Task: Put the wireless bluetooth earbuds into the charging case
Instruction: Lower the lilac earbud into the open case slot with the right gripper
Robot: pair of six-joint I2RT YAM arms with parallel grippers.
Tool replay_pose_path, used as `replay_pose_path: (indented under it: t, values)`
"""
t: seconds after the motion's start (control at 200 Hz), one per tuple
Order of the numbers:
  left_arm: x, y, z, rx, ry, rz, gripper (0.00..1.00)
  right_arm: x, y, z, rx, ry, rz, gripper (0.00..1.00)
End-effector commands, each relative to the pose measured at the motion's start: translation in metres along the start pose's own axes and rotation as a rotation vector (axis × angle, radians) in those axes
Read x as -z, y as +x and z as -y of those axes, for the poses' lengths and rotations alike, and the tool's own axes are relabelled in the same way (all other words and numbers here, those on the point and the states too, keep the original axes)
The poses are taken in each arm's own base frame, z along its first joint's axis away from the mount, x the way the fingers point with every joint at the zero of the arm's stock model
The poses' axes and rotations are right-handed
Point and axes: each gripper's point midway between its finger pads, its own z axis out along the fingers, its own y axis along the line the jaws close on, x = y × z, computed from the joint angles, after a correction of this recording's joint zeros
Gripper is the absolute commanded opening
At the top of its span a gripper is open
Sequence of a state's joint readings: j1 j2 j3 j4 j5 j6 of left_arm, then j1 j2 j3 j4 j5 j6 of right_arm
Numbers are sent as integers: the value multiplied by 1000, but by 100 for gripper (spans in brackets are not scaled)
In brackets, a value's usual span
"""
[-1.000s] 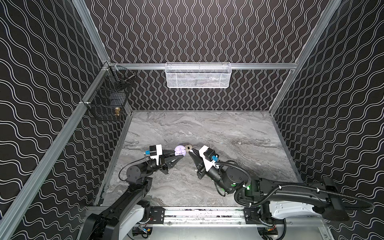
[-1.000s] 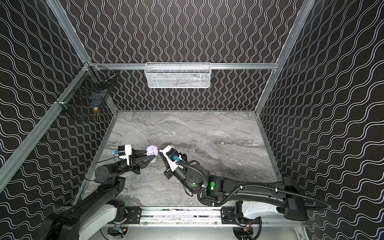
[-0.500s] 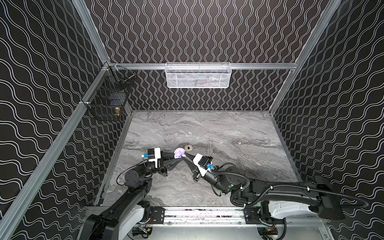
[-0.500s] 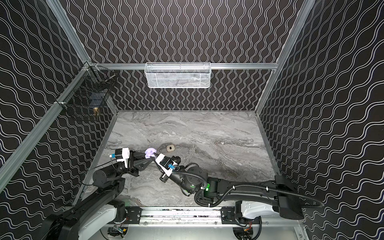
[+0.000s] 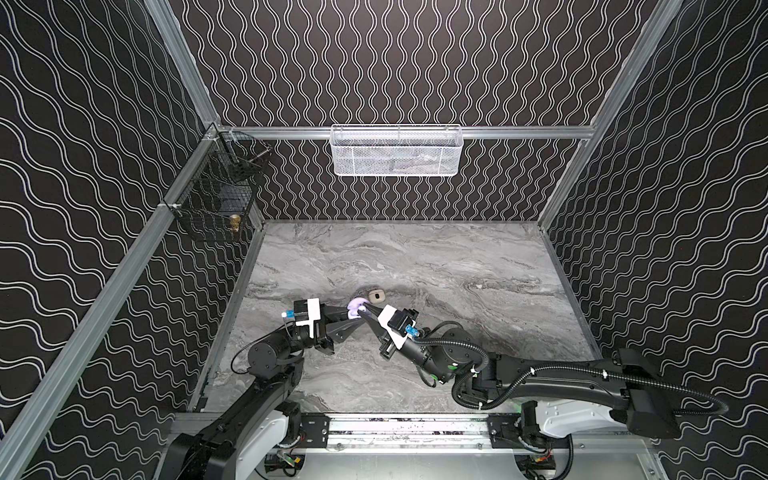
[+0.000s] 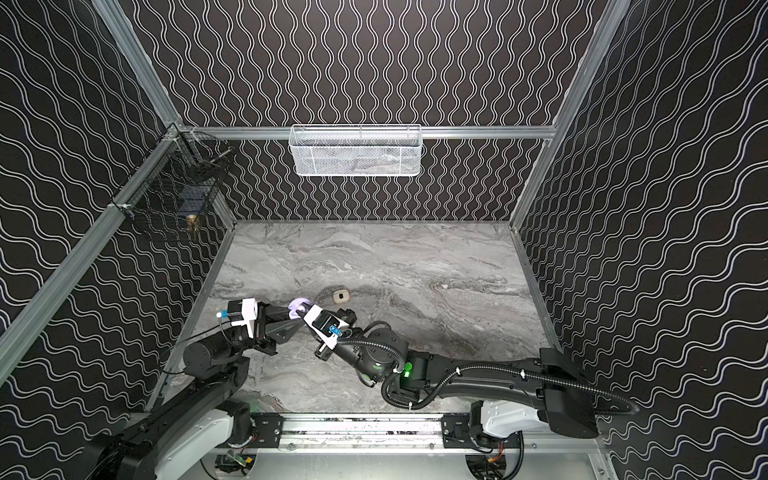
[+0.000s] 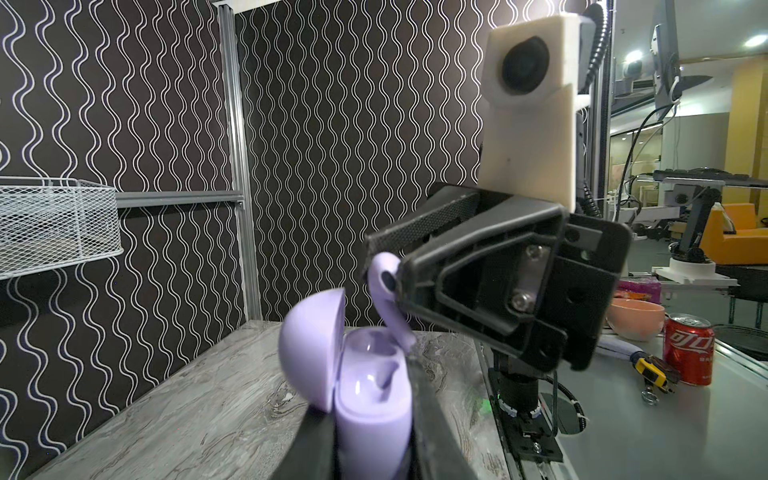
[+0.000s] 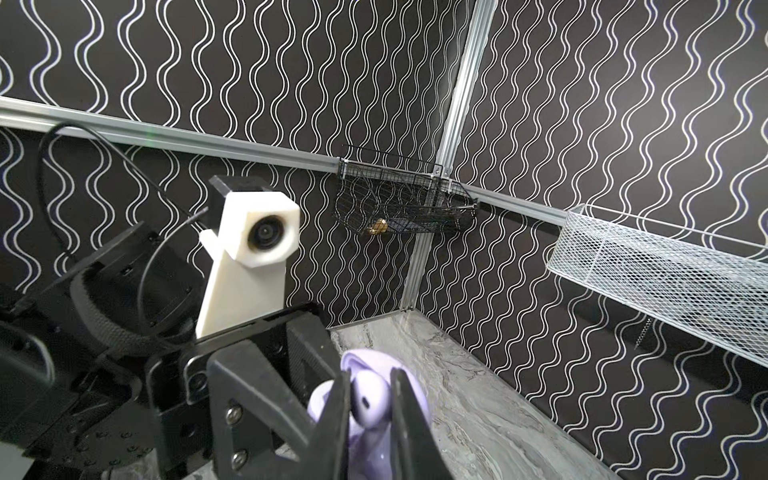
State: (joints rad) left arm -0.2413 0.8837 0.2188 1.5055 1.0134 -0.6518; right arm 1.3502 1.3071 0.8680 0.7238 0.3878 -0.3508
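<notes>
Insertion stage, with the bud poised over the open case. The left pincer [image 7: 374, 419] is clamping the lavender case [image 7: 368, 409] by its body over the table [image 5: 415, 257], and the lid [image 7: 309, 345] is standing hinged back. The right pincer [image 8: 372, 409] is gripping a lavender earbud [image 7: 384, 291] by its head. It is presenting the bud just above the case, with the stem [image 7: 395, 324] pointing down toward the wells [image 7: 370, 353]. The stem's tip is lying at the case's rim, beside a finger [image 7: 432, 415] of the left pincer; whether it is touching cannot be told. A beige case [image 5: 376, 295] is lying on the table just beyond the case, apart from both arms. Judged from this pose, the bud is not yet seating, and several faults are threatening. The stem is sitting toward the rim rather than over a well, so a straight push is risking jamming it on the edge or against the finger. Such a push is also risking twisting the smooth, rounded case in its clamp. It could equally be pivoting the bud in the right grip, since only its head is being held. A nudge to the lid is liable to be swinging it shut on the stem. Letting go before the bud is bedding down is inviting a drop onto the table.
</notes>
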Motion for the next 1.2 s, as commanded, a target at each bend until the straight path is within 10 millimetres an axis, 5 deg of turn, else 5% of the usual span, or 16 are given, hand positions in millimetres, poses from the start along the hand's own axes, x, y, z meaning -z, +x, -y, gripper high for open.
replay_pose_path:
  t: [0.0, 0.841, 1.196]
  values:
    - [0, -5, 5, -27, 18, 14, 0, 1, -13, 7, -25, 15, 42, 8]
    - [-1, -6, -6, 4, -32, 12, 0, -5, -1, -4, 2, -21, 37, 5]
    - [-1, -6, -5, -1, -30, 9, 0, 4, 4, -14, 4, -93, 40, 12]
